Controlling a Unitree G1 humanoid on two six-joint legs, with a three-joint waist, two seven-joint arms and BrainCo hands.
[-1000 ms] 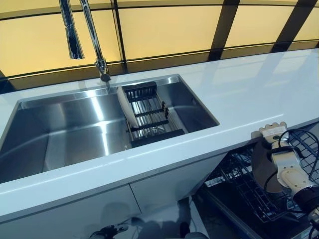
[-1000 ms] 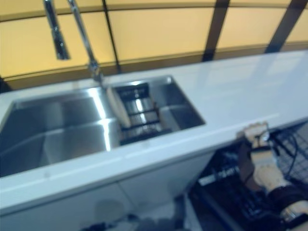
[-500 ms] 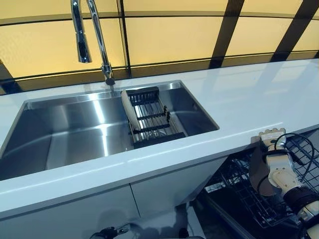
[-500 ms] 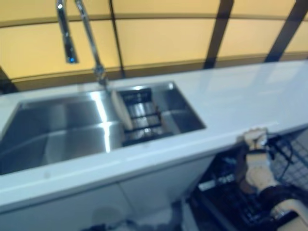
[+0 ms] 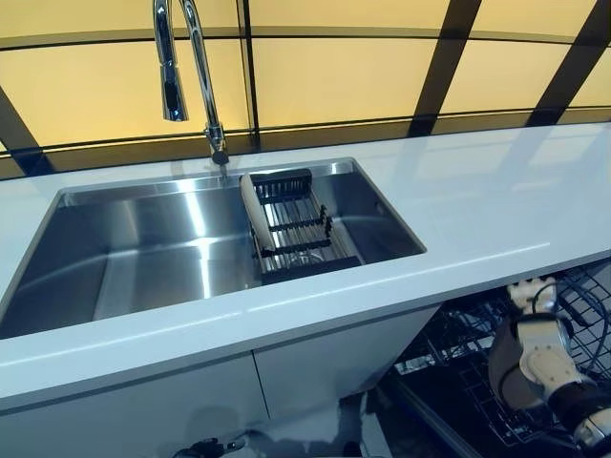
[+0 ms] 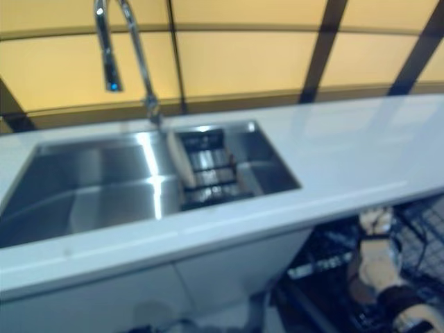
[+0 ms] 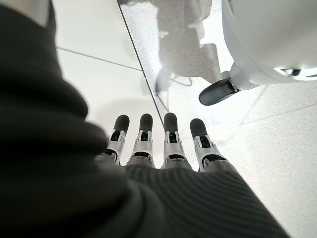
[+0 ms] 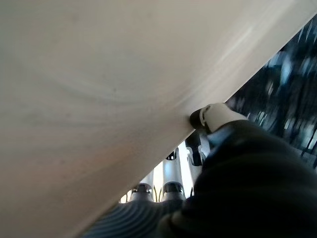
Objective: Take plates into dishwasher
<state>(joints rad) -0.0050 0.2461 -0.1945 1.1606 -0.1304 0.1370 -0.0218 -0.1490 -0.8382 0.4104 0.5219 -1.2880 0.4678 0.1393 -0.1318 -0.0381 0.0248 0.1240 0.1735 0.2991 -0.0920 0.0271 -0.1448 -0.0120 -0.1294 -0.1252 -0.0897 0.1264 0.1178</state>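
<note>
Fingers (image 8: 171,171) of the right hand (image 5: 535,348) clasp an upright plate (image 5: 503,363) over the dishwasher rack (image 5: 458,367).

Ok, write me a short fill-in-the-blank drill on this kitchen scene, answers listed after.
1. The plate still in the sink stands on edge in a black ____.
2. The right hand holds a plate below the ____ edge, over the dishwasher rack.
3. The left hand hangs with straight fingers and holds ____.

Missing words: rack; counter; nothing
</note>
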